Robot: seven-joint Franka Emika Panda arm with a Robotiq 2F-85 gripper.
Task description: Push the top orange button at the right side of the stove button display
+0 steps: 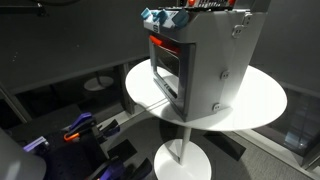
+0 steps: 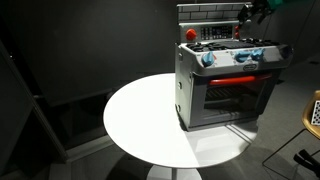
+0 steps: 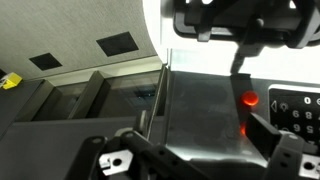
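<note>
The grey metal toy stove (image 1: 205,65) stands on a round white table (image 1: 265,100); both exterior views show it, also here (image 2: 225,90), with its dark oven window, orange-red strip and blue knobs (image 2: 208,58). My gripper (image 2: 250,14) hovers above the stove's top at its back edge. In the wrist view my gripper (image 3: 200,152) is open and empty, its fingers wide apart over the grey stove surface (image 3: 200,105). Two glowing orange buttons sit beside a dark button display (image 3: 298,110): the top one (image 3: 248,99) and a lower one (image 3: 245,128), near my right finger.
The table (image 2: 140,120) has bare room beside the stove. Blue and purple items (image 1: 82,130) sit on my black stand. A tan chair (image 2: 313,112) stands at the right edge of the second exterior view. A yellow item (image 3: 8,80) lies on the carpet.
</note>
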